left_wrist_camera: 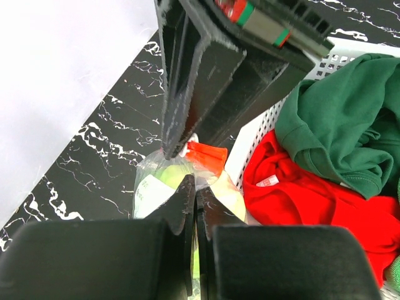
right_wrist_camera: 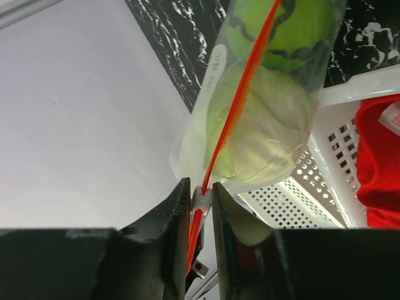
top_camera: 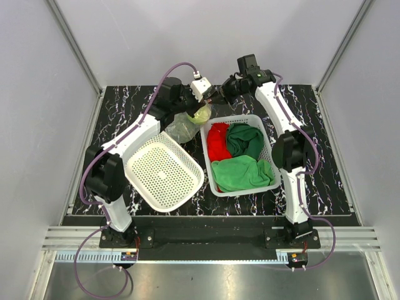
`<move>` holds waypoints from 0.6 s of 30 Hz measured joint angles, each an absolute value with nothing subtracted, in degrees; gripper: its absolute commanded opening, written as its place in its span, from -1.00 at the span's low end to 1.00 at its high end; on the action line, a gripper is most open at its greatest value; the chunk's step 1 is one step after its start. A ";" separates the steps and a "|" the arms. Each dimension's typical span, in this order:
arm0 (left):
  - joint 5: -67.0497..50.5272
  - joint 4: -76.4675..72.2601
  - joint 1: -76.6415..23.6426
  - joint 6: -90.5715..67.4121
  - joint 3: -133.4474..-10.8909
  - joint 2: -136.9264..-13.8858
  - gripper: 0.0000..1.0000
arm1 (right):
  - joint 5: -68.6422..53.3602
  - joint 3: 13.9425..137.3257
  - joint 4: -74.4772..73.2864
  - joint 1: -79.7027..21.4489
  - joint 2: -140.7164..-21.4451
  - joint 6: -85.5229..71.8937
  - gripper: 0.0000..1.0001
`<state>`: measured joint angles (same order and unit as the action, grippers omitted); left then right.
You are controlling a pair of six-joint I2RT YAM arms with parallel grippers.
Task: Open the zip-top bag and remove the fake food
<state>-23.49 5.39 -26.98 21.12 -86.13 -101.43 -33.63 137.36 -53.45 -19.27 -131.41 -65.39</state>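
Note:
The clear zip-top bag [top_camera: 190,122] hangs between both grippers at the back of the table, above the left rim of the cloth basket. Its red-orange zip strip [right_wrist_camera: 240,103] runs along the top edge. Inside I see a bright green ball [right_wrist_camera: 284,28] and a pale yellow-green cabbage-like ball [right_wrist_camera: 269,134]. My left gripper [left_wrist_camera: 195,187] is shut on the bag's edge [left_wrist_camera: 209,156] by the strip. My right gripper [right_wrist_camera: 201,195] is shut on the white zip slider [right_wrist_camera: 200,199] at the strip's end. The grey-green leafy piece does not show.
A white perforated basket [top_camera: 240,120] at centre right holds a red cloth [top_camera: 218,141] and green cloths [top_camera: 242,172]. An empty white perforated basket [top_camera: 164,174] lies tilted at the left, under my left arm. Grey walls stand close behind.

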 measured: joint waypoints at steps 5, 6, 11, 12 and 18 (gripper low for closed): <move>-23.46 6.35 -27.14 21.23 -86.13 -101.43 -1.00 | -33.67 135.61 -53.43 -19.46 -131.41 -65.69 -0.95; -23.46 6.39 -27.16 21.26 -86.13 -101.43 -1.00 | -33.63 135.61 -53.41 -19.49 -131.41 -65.73 -1.00; -23.44 6.55 -27.18 21.58 -86.13 -101.43 -1.00 | -33.39 135.61 -53.41 -19.49 -131.41 -65.71 -1.00; -23.44 6.50 -27.18 21.61 -86.11 -101.43 -1.00 | -33.34 135.61 -53.41 -19.49 -131.41 -65.65 -1.00; -22.92 6.37 -27.18 21.58 -85.69 -101.16 -1.00 | -32.49 135.79 -53.12 -19.35 -132.11 -64.49 -1.00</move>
<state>-22.92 6.37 -27.18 21.58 -85.69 -101.16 -32.49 135.79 -53.12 -19.35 -132.11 -64.49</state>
